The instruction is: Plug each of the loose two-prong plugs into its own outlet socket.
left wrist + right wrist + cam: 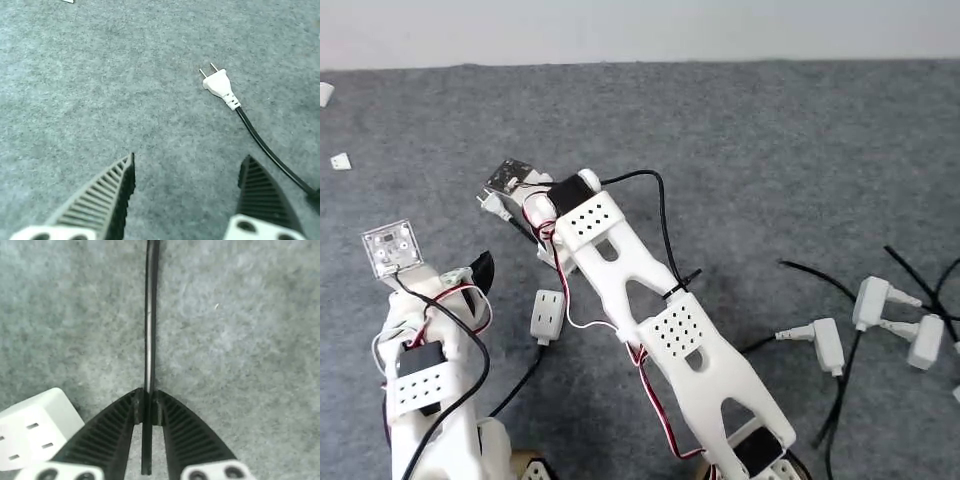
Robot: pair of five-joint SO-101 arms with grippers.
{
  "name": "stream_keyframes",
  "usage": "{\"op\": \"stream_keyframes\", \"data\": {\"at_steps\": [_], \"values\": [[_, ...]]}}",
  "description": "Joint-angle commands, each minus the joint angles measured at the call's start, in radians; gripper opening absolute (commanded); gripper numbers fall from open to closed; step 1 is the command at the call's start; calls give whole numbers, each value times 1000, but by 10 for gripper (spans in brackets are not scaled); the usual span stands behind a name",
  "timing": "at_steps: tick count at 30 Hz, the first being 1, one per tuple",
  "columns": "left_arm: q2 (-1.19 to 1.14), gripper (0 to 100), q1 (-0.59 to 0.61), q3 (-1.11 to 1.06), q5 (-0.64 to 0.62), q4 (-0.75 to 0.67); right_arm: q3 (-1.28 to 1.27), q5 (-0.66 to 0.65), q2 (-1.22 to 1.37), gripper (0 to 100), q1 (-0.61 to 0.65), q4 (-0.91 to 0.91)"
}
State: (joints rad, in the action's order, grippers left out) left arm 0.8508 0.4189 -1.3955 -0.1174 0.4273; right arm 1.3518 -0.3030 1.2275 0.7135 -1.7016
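Ahead of the spread left hand (189, 160), the light, stiff plug (218, 84) seems the better hold, while the right hand (146, 394) pinches only a limp black cord (150, 300).

Desk (800, 150): covered in a grey, fibrous, felt-like mat, mottled in lighter and darker patches. Same coarse weave seen close up in both wrist views.

Wall (640, 30): plain and pale, along the far edge of the desk in the high view, meeting the mat in a straight line.

Two small white scraps (340, 160) on the mat near the far left, apart from each other.

Lighting: even and diffuse, with soft, short shadows.
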Motion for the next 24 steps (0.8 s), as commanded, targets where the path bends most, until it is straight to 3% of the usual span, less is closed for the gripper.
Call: {"op": "stream_keyframes", "data": {"at_steps": [1,11,24], "values": [[12,313,-9,70,0,-31,58,-5,-41,10,4,-25],[12,313,-18,53,0,-81,-52,86,-234,9,-125,-102],[12,313,-17,36,0,-137,-775,196,-1053,9,-171,-93]]}}
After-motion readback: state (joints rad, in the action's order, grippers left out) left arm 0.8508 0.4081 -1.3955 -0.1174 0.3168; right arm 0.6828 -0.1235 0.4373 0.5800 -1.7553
